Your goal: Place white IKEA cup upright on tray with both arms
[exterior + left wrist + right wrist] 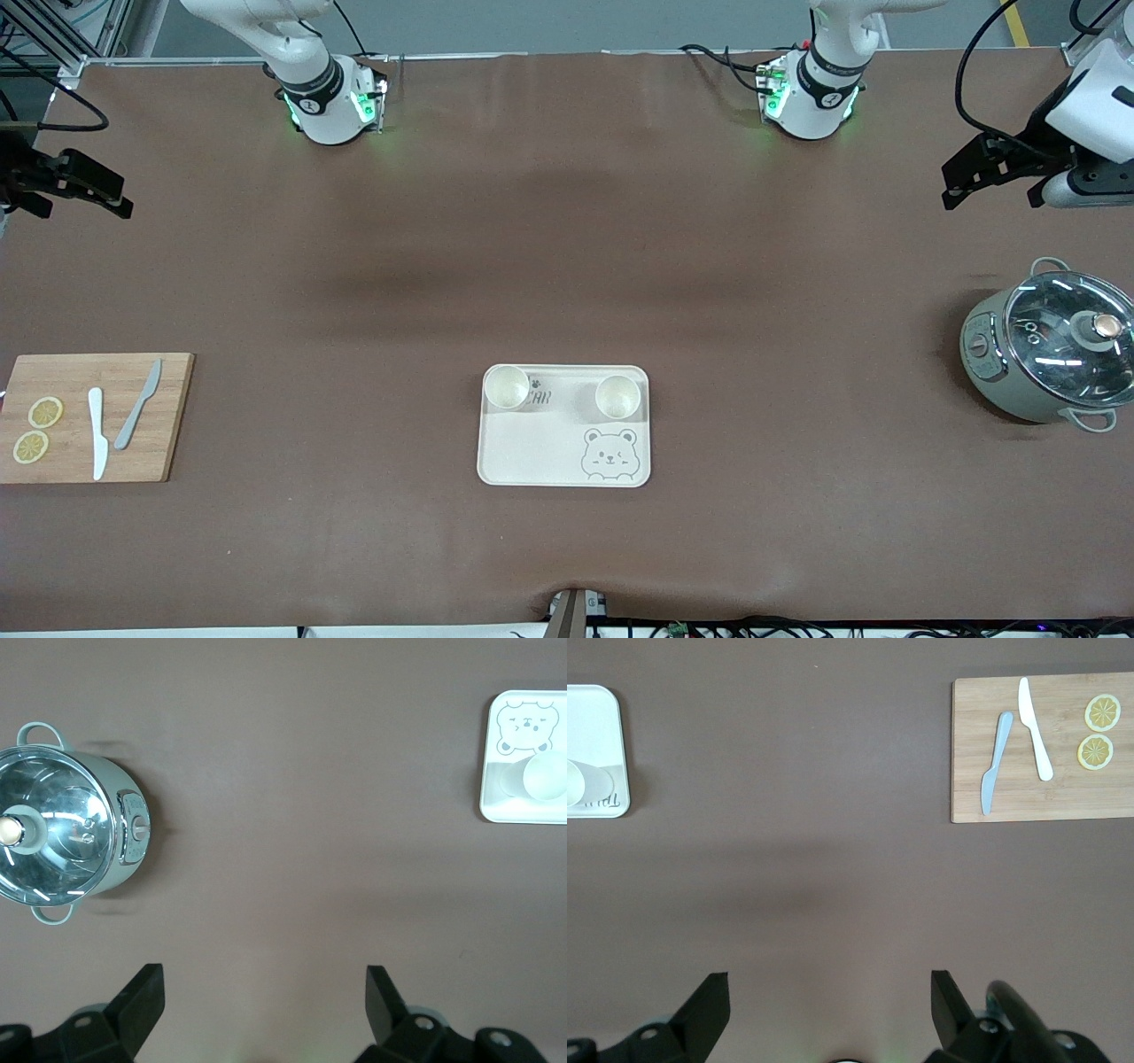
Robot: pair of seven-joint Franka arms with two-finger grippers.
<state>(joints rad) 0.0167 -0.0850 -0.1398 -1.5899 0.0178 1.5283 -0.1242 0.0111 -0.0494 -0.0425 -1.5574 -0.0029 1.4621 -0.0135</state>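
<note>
The cream bear tray lies mid-table, near the front camera. Two white cups stand upright on its edge farther from that camera, one toward the right arm's end and one toward the left arm's end. My left gripper is open and empty, up over bare table at the left arm's end, away from the tray. My right gripper is open and empty over bare table at the right arm's end. The left wrist view shows my left gripper, the tray and a cup. The right wrist view shows my right gripper, the tray and a cup.
A grey-green pot with a glass lid stands at the left arm's end, also in the left wrist view. A wooden cutting board with two knives and two lemon slices lies at the right arm's end, also in the right wrist view.
</note>
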